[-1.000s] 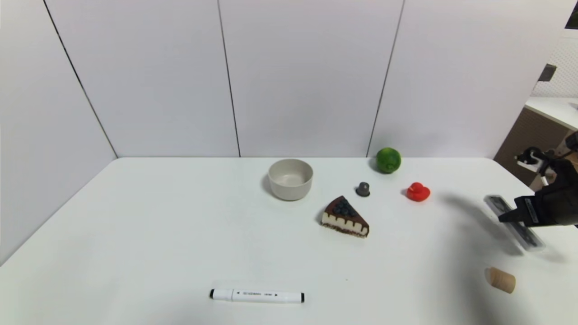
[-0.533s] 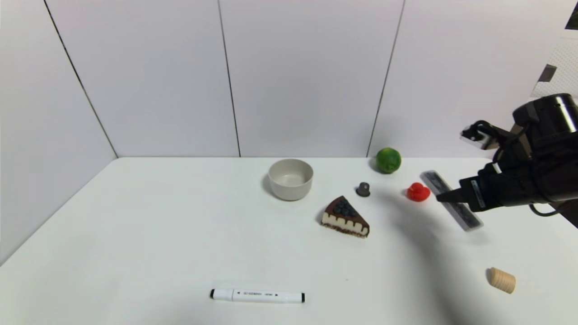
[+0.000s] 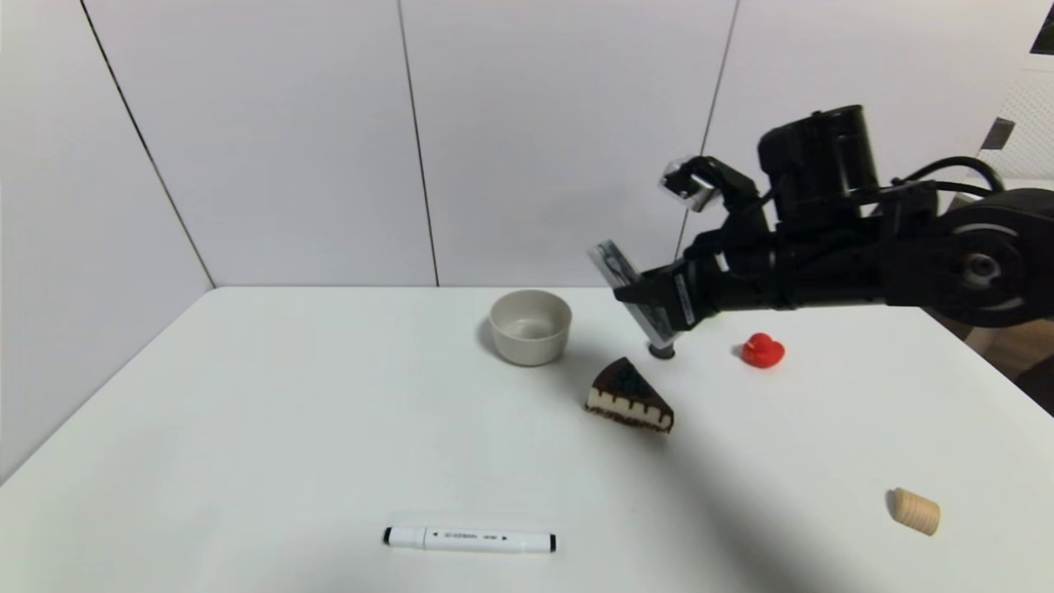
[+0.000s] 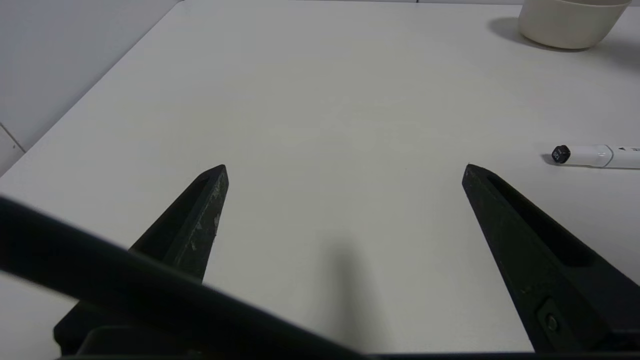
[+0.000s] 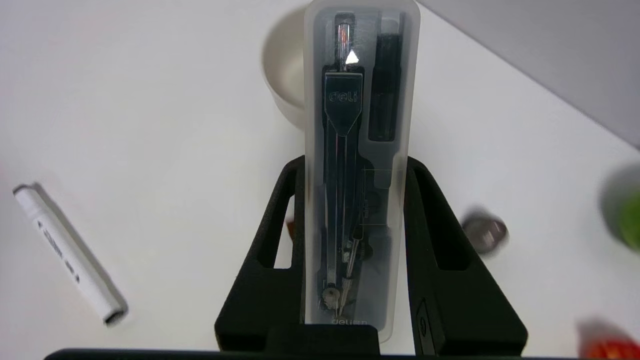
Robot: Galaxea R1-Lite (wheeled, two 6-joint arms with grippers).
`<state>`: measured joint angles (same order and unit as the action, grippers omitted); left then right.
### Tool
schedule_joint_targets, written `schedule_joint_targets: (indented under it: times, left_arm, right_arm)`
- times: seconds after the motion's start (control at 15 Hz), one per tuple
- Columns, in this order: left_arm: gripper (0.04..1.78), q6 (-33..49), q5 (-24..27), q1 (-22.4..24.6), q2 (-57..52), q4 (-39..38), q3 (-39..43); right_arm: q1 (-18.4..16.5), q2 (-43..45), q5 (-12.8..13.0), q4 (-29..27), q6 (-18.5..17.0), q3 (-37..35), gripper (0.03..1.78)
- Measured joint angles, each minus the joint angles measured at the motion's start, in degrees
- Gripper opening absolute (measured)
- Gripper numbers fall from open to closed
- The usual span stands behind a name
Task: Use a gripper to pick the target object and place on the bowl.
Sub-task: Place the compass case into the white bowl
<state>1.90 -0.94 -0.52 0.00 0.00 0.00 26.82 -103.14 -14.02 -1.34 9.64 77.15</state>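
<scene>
My right gripper (image 3: 638, 295) is shut on the translucent grey case (image 3: 630, 290) and holds it in the air, to the right of the beige-grey bowl (image 3: 529, 326) and above the small grey knob. In the right wrist view the case (image 5: 360, 150) sits between the two black fingers (image 5: 280, 220), its far end over the bowl's rim (image 5: 280, 70). My left gripper (image 4: 345, 170) is open and empty, low over the bare table at the left; the bowl (image 4: 570, 25) shows far off.
A cake slice (image 3: 630, 397), a small grey knob (image 3: 661, 352), a red duck (image 3: 762, 350), a wooden cork (image 3: 916, 510) and a white marker (image 3: 469, 539) lie on the white table (image 3: 288, 428). White walls stand behind.
My right arm has lifted the case off the table's right side and carried it up and left, past the red duck, toward the bowl. It now hides the green lime.
</scene>
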Motion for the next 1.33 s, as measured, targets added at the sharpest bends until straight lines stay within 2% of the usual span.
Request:
schedule_joint_targets:
  times: [0.33,0.67,0.87,1.13,1.33]
  left_arm:
    - [1.69,0.00,0.01,0.00,0.00,0.00,0.00]
    - [1.69,-0.01,0.00,0.00,0.00,0.02,0.00]
    - [1.69,-0.01,0.00,0.00,0.00,0.00,0.00]
    - [1.69,-0.01,0.00,0.00,0.00,0.00,0.00]
    - [1.69,0.00,0.00,0.00,0.00,0.00,0.00]
  right_arm:
    - [3.46,-12.64,-0.09,-0.23,-0.33,14.88,0.55]
    - [4.22,-22.52,-0.04,0.40,-0.48,26.34,0.55]
    - [4.11,-26.95,-0.04,0.40,-0.35,31.35,0.55]
    - [3.77,-29.79,-0.20,0.40,0.02,32.83,0.55]
    - [3.77,-30.40,-0.06,0.24,-0.46,33.05,0.89]
